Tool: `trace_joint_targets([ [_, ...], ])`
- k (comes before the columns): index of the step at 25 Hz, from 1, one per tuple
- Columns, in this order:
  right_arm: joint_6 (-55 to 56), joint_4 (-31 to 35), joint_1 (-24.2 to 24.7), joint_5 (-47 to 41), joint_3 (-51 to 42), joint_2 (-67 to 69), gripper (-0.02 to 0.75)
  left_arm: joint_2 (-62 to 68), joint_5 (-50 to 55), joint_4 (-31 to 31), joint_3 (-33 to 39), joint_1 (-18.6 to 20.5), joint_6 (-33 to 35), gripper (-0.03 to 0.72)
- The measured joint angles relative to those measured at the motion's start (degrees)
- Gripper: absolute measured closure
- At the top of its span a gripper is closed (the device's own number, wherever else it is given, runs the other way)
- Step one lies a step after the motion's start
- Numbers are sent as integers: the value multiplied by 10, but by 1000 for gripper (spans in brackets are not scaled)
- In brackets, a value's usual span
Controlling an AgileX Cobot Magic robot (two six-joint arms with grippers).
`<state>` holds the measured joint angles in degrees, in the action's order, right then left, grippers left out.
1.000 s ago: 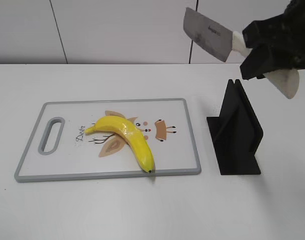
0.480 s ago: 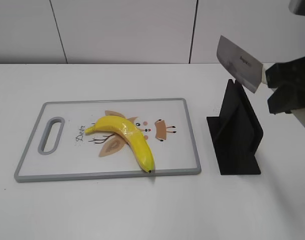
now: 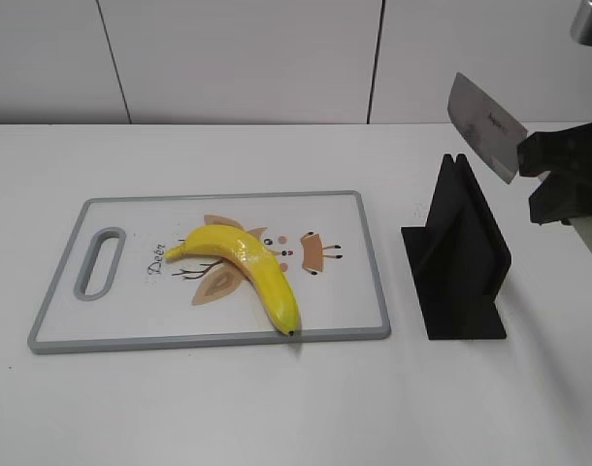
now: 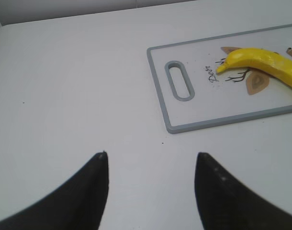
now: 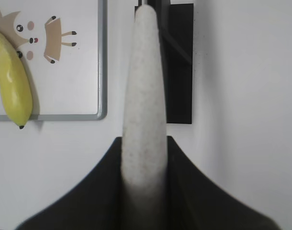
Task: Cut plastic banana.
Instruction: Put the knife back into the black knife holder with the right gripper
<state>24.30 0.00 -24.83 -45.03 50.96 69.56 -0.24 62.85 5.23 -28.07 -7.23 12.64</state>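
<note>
The plastic banana (image 3: 246, 267) lies whole on the cutting board (image 3: 345, 209), stem to the left, dark tip at the board's front edge. It also shows in the left wrist view (image 4: 265, 64) and in the right wrist view (image 5: 12, 84). My right gripper (image 3: 558, 180) is shut on the white handle (image 5: 143, 96) of a cleaver. Its steel blade (image 3: 483, 126) hangs tilted above the black knife stand (image 3: 461, 257). My left gripper (image 4: 151, 158) is open and empty over bare table, left of the board.
The white table (image 3: 277, 408) carries the grey-rimmed board, which has a handle slot (image 3: 100, 262) at its left end. The black slotted knife stand sits right of the board. A white panelled wall stands behind.
My right gripper has carried the cleaver to the right and down, from above and left of the stand to just over its top right. The banana and board have not moved.
</note>
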Motion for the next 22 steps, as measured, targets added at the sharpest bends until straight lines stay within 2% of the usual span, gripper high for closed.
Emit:
trace_joint_targets([
  [22, 0, -7, 0, 20, 0, 74, 568, 0, 0, 0, 0, 0, 0, 157],
])
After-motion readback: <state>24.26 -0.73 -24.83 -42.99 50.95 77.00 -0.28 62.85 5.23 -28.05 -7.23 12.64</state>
